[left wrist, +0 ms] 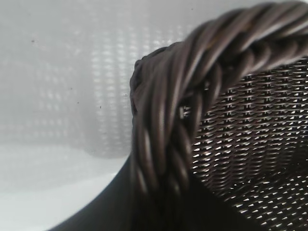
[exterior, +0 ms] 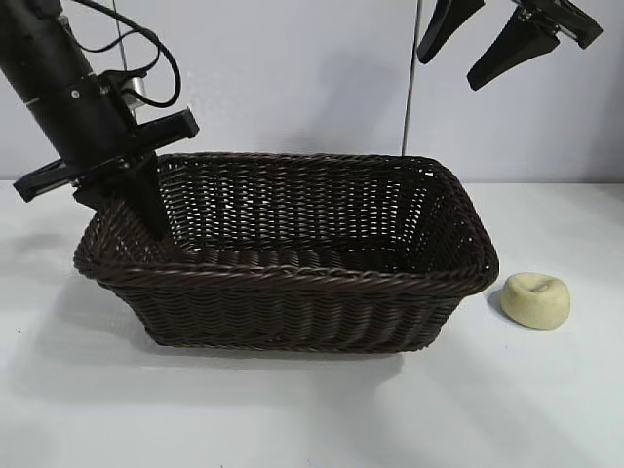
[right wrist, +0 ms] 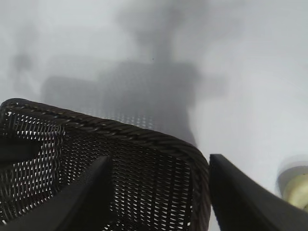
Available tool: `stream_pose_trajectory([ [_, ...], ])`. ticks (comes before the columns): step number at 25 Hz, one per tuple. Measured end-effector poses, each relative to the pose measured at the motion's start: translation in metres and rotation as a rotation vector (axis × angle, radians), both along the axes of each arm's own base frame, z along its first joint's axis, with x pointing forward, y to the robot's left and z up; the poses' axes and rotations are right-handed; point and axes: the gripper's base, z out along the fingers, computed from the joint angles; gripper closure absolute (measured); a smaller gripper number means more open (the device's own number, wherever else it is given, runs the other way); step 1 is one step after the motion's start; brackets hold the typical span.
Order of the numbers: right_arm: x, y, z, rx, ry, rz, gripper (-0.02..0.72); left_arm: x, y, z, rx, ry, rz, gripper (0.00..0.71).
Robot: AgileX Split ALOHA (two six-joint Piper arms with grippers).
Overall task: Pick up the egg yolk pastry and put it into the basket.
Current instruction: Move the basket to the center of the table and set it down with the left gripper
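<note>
Left fingers [exterior: 146, 210] apparently pinch the basket [exterior: 292, 283] rim; right fingers [exterior: 487, 44] spread wide; pastry [exterior: 535, 299] outside.

The left arm [exterior: 58, 68] is a thick matte-black cylinder with a silver metal fitting at its 3 o'clock side and looping black cables. Its hand [exterior: 146, 200] has a flat black crossbar and a tapered black finger. The right hand [exterior: 483, 44] shows two glossy black, wedge-shaped fingers.

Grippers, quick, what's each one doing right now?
Left gripper: jaws closed on the basket rim at its left end.
Right gripper: jaws open, empty, high above the basket.
</note>
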Motion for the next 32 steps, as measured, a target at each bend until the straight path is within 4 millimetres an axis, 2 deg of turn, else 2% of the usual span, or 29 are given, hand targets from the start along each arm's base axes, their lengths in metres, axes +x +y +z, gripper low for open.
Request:
stream_pose_trajectory([
  [8, 0.0, 0.0, 0.0, -0.001, 0.0, 0.0, 0.272, 0.005, -0.001, -0.021, 0.009, 0.016, 0.002, 0.611],
  [19, 0.0, 0.0, 0.0, -0.002, 0.002, 0.001, 0.272, 0.007, -0.002, -0.03, 0.005, 0.028, 0.007, 0.607],
  [22, 0.0, 0.0, 0.0, -0.002, 0.003, 0.001, 0.272, 0.007, -0.003, -0.029, -0.004, 0.03, 0.012, 0.537],
  [27, 0.0, 0.0, 0.0, -0.002, 0.004, 0.002, 0.272, 0.007, -0.004, -0.028, -0.012, 0.035, 0.013, 0.269],
  [29, 0.0, 0.0, 0.0, -0.002, 0.004, 0.002, 0.272, 0.006, -0.003, -0.023, -0.011, 0.026, 0.008, 0.224],
  [32, 0.0, 0.0, 0.0, -0.002, 0.004, 0.002, 0.272, 0.003, -0.002, -0.005, -0.007, -0.013, -0.003, 0.199],
])
